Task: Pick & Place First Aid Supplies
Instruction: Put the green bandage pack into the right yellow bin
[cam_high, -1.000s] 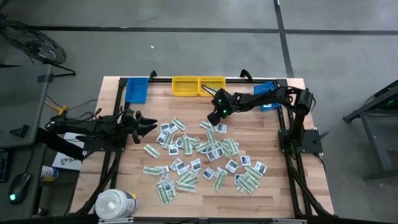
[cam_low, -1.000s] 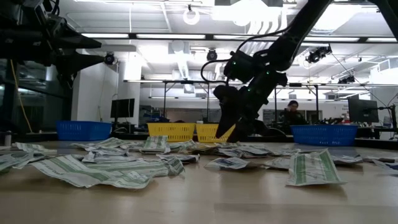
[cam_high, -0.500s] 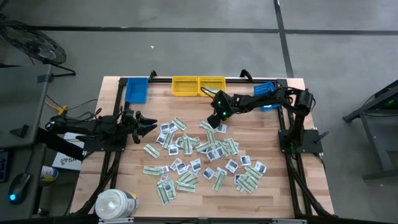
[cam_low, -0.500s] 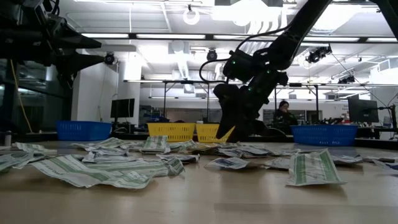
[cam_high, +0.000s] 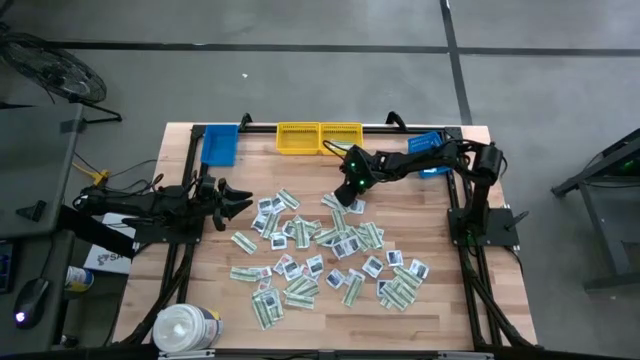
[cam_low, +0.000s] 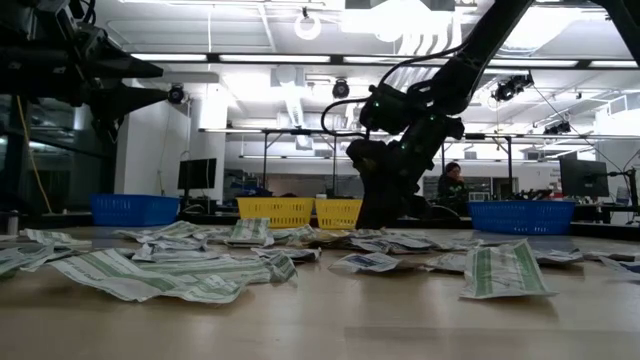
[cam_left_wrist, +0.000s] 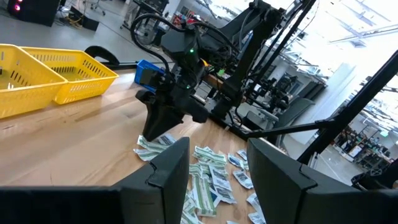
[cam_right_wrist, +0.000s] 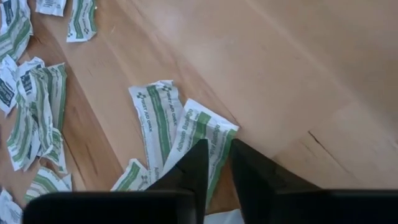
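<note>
Packets (cam_high: 320, 250) lie scattered over the middle of the desk (cam_high: 400, 200) in the high view, long green-white strips mixed with squarish white ones. The right claw (cam_high: 343, 197) is down at the far edge of this scatter, much nearer it than the left claw (cam_high: 238, 198), which waits off the far-left side. Behind it along the far rim stand a blue bin (cam_high: 220, 145), two yellow bins (cam_high: 319, 138) and another blue bin (cam_high: 427, 142); none shows a packet inside.

In the low view the right claw (cam_low: 375, 215) reaches down to desk level among the farthest packets, the yellow bins (cam_low: 300, 211) just behind it.

The left wrist view shows the left claw (cam_left_wrist: 217, 165) with its fingers parted and nothing between them.

In the right wrist view the right claw (cam_right_wrist: 214, 163) has its fingers nearly together, pinching the end of a green-white strip (cam_right_wrist: 202, 134) that lies flat, its long axis running away from the fingertips. A second strip (cam_right_wrist: 155, 121) overlaps it alongside, so lifting may drag both.
</note>
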